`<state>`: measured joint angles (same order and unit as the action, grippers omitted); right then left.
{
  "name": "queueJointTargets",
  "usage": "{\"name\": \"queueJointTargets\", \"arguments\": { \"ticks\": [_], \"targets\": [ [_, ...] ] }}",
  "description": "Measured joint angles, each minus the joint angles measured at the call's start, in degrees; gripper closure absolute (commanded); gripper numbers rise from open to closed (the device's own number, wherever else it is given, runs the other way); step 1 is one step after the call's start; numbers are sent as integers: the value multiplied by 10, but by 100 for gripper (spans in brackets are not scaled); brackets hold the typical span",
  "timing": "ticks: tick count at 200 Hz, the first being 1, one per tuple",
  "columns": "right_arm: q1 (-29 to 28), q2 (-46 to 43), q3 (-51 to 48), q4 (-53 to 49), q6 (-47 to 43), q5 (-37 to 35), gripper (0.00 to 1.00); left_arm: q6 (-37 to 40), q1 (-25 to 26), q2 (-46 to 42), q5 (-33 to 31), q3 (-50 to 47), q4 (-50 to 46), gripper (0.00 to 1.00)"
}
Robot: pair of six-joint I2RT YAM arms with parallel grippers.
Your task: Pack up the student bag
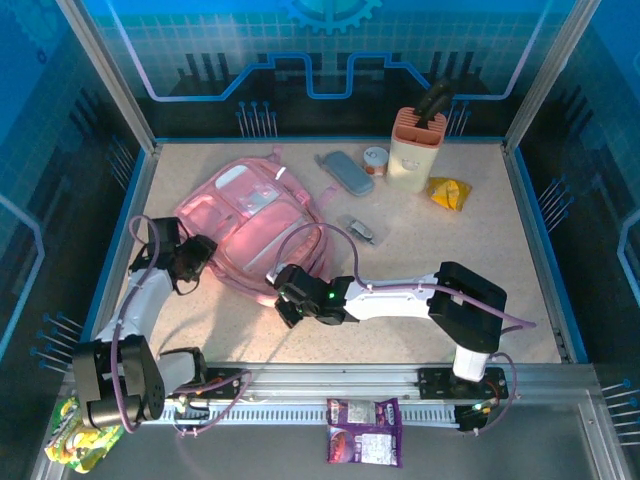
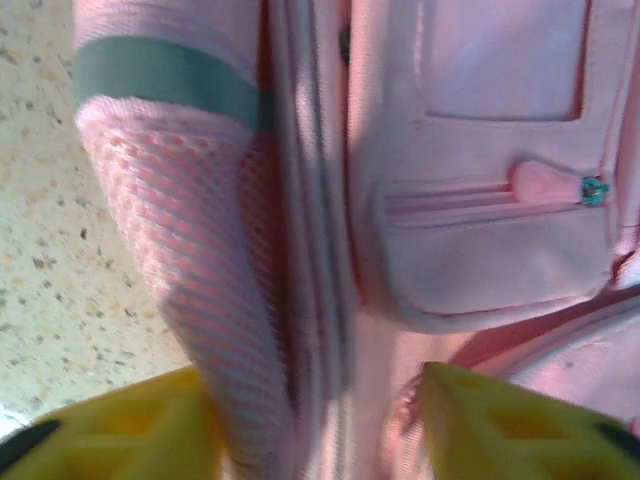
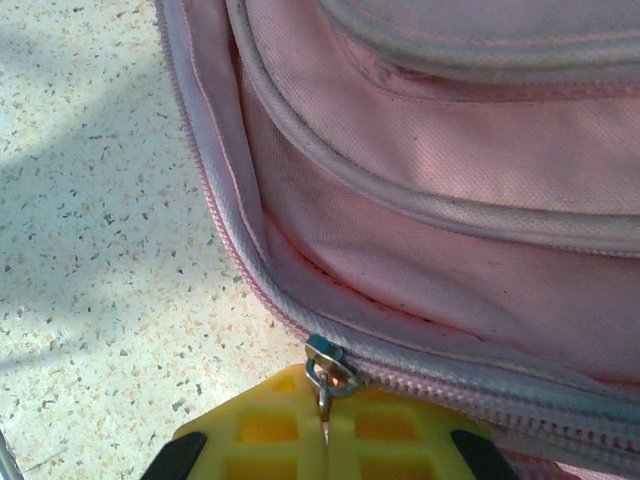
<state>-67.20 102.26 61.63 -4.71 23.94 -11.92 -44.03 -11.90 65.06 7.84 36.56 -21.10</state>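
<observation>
Right end effector (image 3: 325, 435): yellow fingers pressed together, pinching the metal zipper pull (image 3: 322, 378) at the bag's near corner. From the pull, closed teeth run off toward the lower right of the wrist view. Behind it the seam gapes, curving away along the bag's edge.

Left end effector (image 2: 320, 445): fingers set moderately wide, gripping nothing. The mesh side pocket (image 2: 190, 270) and a seam of the bag lie in the gap between them. Whether either finger touches the fabric I cannot tell.

Bag (image 1: 250, 215): pink, lying flat on the bench (image 1: 480, 270), left of centre. Its long axis runs roughly from the near edge toward the far wall. The left end effector sits at its left flank and the right one at its near-right corner, so the bag lies between the two arms.

Judgement: the step in hand is opening the main zipper. The coming move turns on the right end effector drawing the pull along the closed teeth. The left end effector is the nearer one to brace the bag.
</observation>
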Motion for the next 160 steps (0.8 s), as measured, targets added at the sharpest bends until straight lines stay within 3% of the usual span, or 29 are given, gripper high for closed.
{"name": "queueJointTargets", "arguments": {
  "ticks": [47, 113, 160],
  "targets": [
    [0, 0, 0, -4, 13, 2, 100, -14, 27, -90, 15, -25, -21, 32],
    [0, 7, 0, -4, 32, 5, 100, -128, 172, -233, 3, -64, -108, 28],
    [0, 7, 0, -4, 35, 5, 100, -238, 279, -255, -22, -108, -115, 28]
  ]
}}
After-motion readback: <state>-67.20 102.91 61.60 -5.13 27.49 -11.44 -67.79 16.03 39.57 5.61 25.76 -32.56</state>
